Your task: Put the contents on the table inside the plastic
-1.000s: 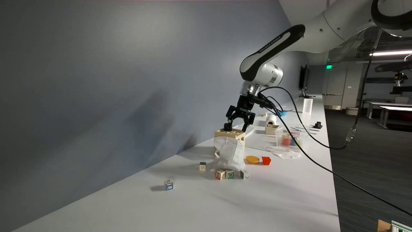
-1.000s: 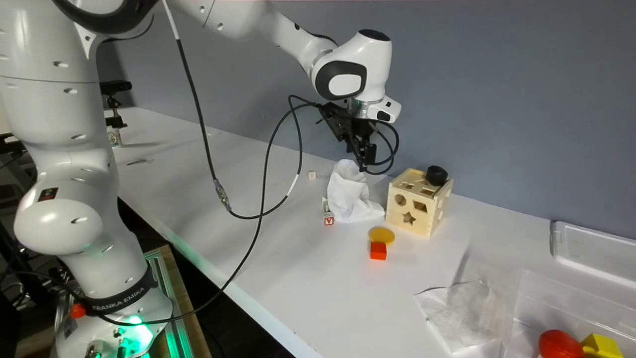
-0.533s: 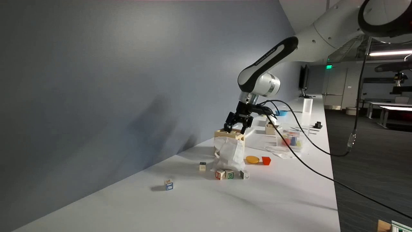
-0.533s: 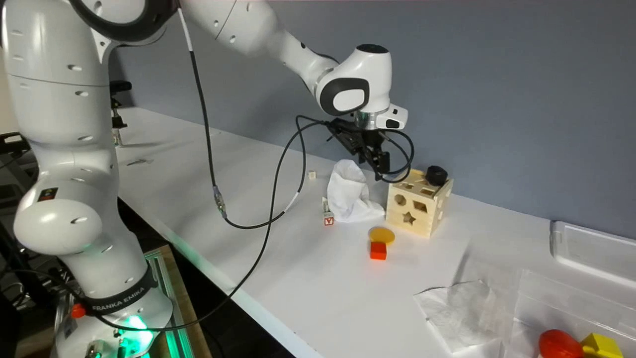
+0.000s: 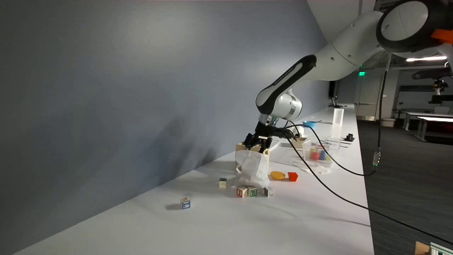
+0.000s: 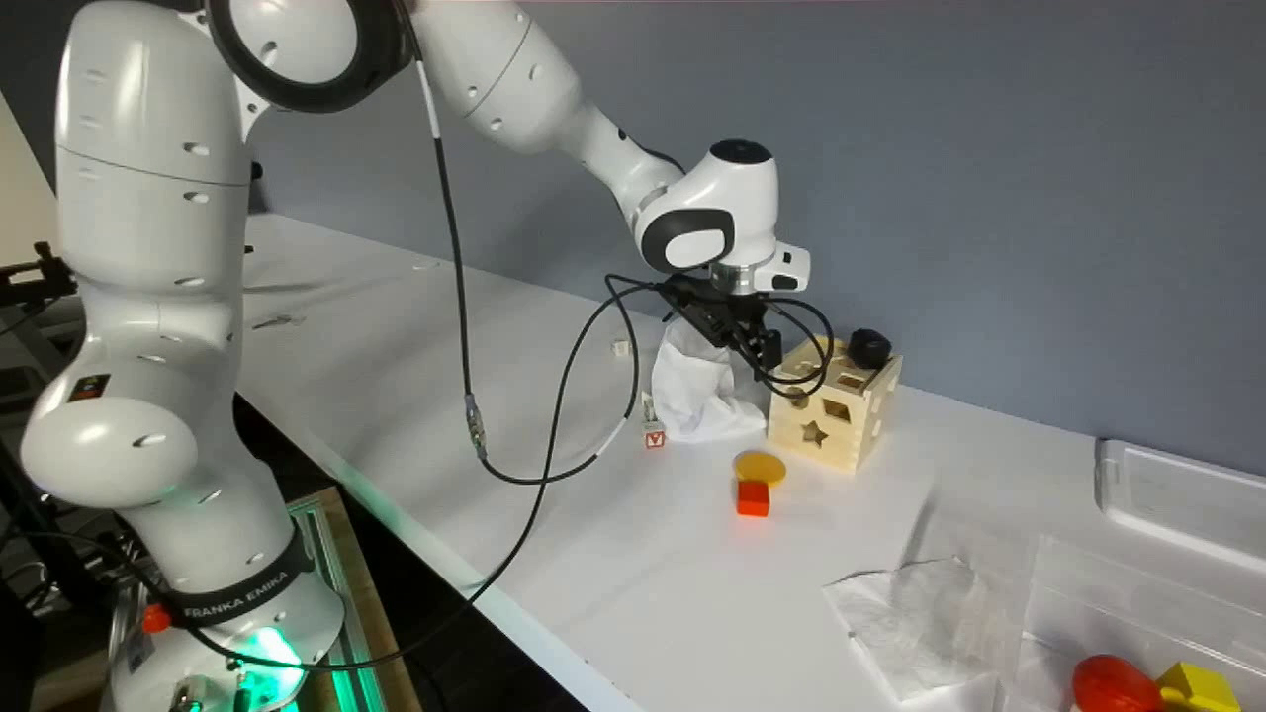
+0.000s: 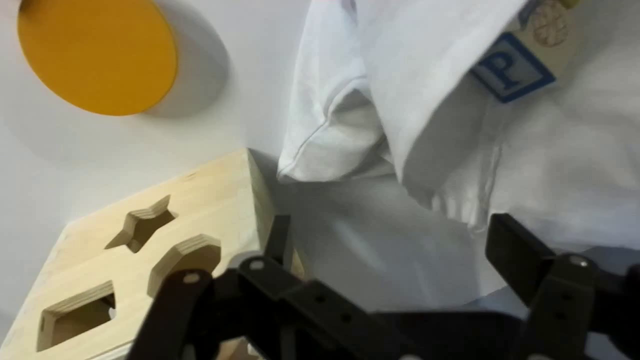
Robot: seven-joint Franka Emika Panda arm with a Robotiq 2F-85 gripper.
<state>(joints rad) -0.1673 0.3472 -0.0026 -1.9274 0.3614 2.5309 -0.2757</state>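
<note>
My gripper [image 7: 396, 245] is open and empty. In the wrist view one finger is beside the wooden shape box and the other over the edge of the white bag [image 7: 450, 125]. In both exterior views the gripper [image 5: 255, 148] [image 6: 764, 364] is low between the bag [image 5: 253, 170] [image 6: 692, 391] and the box. A letter block with a P [image 7: 517, 70] shows by the bag's fold; I cannot tell whether it is inside. Several letter blocks [image 5: 252, 191] [image 6: 654, 435] lie around the bag. A yellow-orange disc [image 7: 97, 57] [image 5: 277, 175] [image 6: 760, 467] and a red block [image 5: 292, 176] [image 6: 753, 499] lie nearby.
The wooden shape box [image 7: 210, 215] [image 6: 811, 415] stands against the bag's side, with a black cylinder [image 6: 869, 349] on top. A clear plastic bin [image 5: 320, 154] [image 6: 1118, 608] holds coloured shapes. A flat crumpled sheet [image 6: 920, 623] lies beside it. The wall is close behind.
The gripper has moved down, and slightly right in an exterior view, to beside the bag and the wooden box. The bag, blocks, disc and box have not moved.
</note>
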